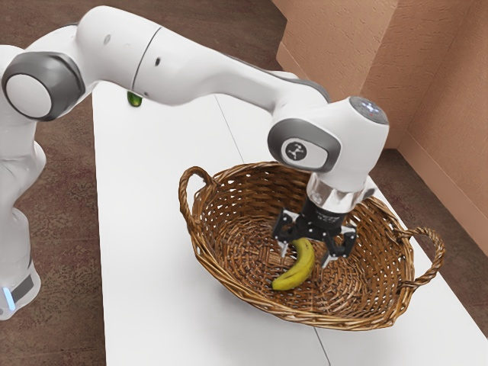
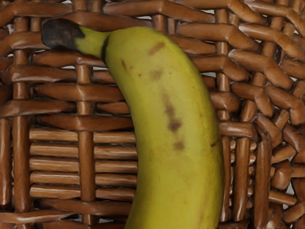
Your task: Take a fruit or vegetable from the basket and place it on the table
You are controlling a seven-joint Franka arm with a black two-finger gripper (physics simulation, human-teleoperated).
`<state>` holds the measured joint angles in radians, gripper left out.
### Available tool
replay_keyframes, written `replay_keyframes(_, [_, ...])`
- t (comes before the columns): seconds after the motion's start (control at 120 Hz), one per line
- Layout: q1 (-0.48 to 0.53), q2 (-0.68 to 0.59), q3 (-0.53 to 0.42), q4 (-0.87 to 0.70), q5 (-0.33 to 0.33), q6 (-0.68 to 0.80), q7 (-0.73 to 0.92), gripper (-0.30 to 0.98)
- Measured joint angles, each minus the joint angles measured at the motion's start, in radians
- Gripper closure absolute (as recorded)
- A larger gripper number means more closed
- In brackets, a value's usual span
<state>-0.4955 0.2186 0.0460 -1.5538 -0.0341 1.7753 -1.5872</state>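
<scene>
"Before you enter the status, what is complete?"

"Approach: complete, in my judgement. The end effector (image 1: 305, 257) is down inside the basket (image 1: 366, 323), over the banana (image 1: 296, 274). Pick-up: not complete. Placement on the bench (image 1: 145, 229): not complete."

"State the condition of the end effector."

"Fingers apart. In the exterior view, I see the banana's far end between them, with a gap at each side; I read no clamping contact. Remaining steps, as I judge them: align, close, lift clear of the rim, transfer, release."

"List the containers and contents."

"One container: a brown woven basket, upright on the bench, with a looped left handle (image 1: 185, 198) and a looped right handle (image 1: 436, 267), as the exterior view gives them. Contents: one yellow banana, lying curved on the woven floor, dark stem at its far end, other end toward the near left. Brown marks show on its peel."

"Any produce outside the container?"

"One green item (image 1: 134, 99), at the far left of the bench, partly behind the arm. Possibly a vegetable; I cannot confirm the type."
</scene>
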Motion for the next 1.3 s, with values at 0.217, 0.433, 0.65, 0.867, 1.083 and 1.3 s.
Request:
replay_keyframes(0.217, [0.008, 0.004, 0.0, -0.031, -0.004, 0.028, 0.024, 0.13])
replay_keyframes(0.433, [0.018, 0.007, 0.0, -0.041, -0.003, 0.037, 0.044, 0.39])
replay_keyframes(0.65, [0.022, -0.006, 0.0, -0.04, 0.006, 0.036, 0.057, 0.48])
replay_keyframes(0.867, [0.014, -0.149, 0.0, -0.011, 0.112, -0.059, 0.057, 0.49])
replay_keyframes(1.083, [0.001, -0.418, 0.114, 0.006, 0.208, -0.373, 0.019, 0.5])
replay_keyframes(1.3, [0.022, -0.509, 0.403, 0.0, 0.244, -0.616, 0.009, 0.51])
